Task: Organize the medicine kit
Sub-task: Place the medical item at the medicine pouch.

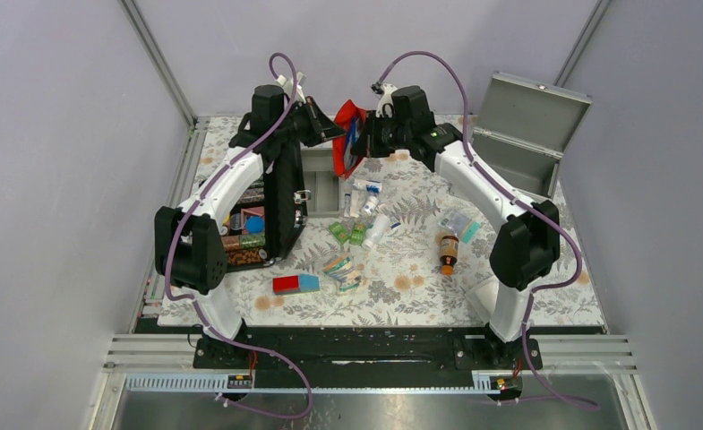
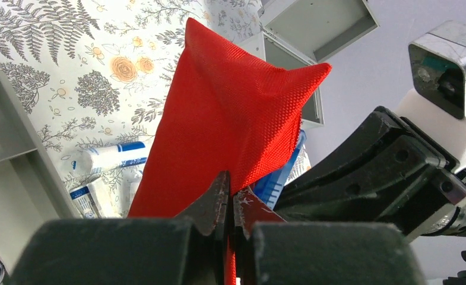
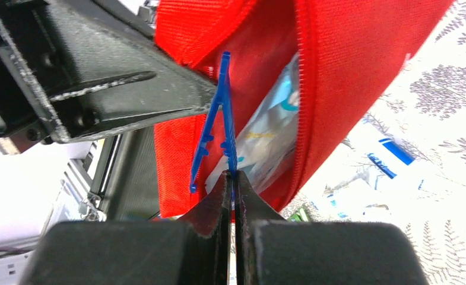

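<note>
Right pincer point(image 3: 233, 178), tweezers point(image 3: 223, 113) in red pouch point(image 3: 349, 71)

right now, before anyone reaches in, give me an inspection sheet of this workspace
surface: floral cloth, littered mid-table
job's things: medicine kit at far right corner, lid up
clutter: black case left; grey tray, white tubes, green packets, brown bottle lying, red-blue box
grippers: left gripper jaws shut on red pouch; right gripper jaws shut on blue tweezers at pouch mouth
cables: purple cables loop along both arms, no snag seen
surroundings: grey walls, metal rail at near edge
</note>
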Robot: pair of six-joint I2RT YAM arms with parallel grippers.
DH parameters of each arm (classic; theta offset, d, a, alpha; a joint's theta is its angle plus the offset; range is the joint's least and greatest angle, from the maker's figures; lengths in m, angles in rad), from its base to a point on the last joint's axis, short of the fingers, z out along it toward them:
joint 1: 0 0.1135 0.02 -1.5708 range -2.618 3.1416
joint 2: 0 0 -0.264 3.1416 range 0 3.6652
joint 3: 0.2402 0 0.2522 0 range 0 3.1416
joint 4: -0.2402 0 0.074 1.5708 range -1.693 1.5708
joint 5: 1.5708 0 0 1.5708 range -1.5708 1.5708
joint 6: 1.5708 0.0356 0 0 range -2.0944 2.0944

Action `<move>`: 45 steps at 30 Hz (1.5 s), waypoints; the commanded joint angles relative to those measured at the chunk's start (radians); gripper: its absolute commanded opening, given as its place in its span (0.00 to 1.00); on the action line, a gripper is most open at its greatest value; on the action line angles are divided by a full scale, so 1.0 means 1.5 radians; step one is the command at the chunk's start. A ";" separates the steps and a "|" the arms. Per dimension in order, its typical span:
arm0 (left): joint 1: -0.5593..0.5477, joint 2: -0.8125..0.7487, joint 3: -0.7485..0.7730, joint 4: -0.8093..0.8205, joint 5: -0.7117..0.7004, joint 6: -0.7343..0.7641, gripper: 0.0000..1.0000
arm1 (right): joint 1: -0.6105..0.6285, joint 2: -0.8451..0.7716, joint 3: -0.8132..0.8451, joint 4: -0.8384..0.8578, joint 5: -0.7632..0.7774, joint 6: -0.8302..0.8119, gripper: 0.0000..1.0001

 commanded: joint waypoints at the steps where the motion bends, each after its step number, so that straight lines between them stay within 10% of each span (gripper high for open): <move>1: 0.000 -0.016 0.001 0.052 0.024 0.000 0.00 | -0.008 -0.008 0.009 -0.009 0.035 0.011 0.02; 11: 0.000 -0.018 -0.006 0.066 0.036 -0.002 0.00 | -0.007 0.005 0.024 -0.038 0.092 0.014 0.07; 19: 0.000 -0.012 -0.007 0.086 0.056 -0.009 0.00 | -0.005 0.010 0.036 -0.048 0.086 0.026 0.45; 27: 0.005 0.002 0.000 0.062 0.052 0.012 0.00 | -0.008 -0.061 0.047 -0.053 0.021 -0.014 0.58; 38: 0.004 0.042 0.023 0.113 0.129 0.004 0.00 | -0.174 -0.116 0.009 0.035 -0.403 -0.127 0.76; 45: -0.018 0.057 0.082 0.090 0.241 0.133 0.00 | -0.246 -0.095 0.059 -0.094 -0.433 -0.371 0.75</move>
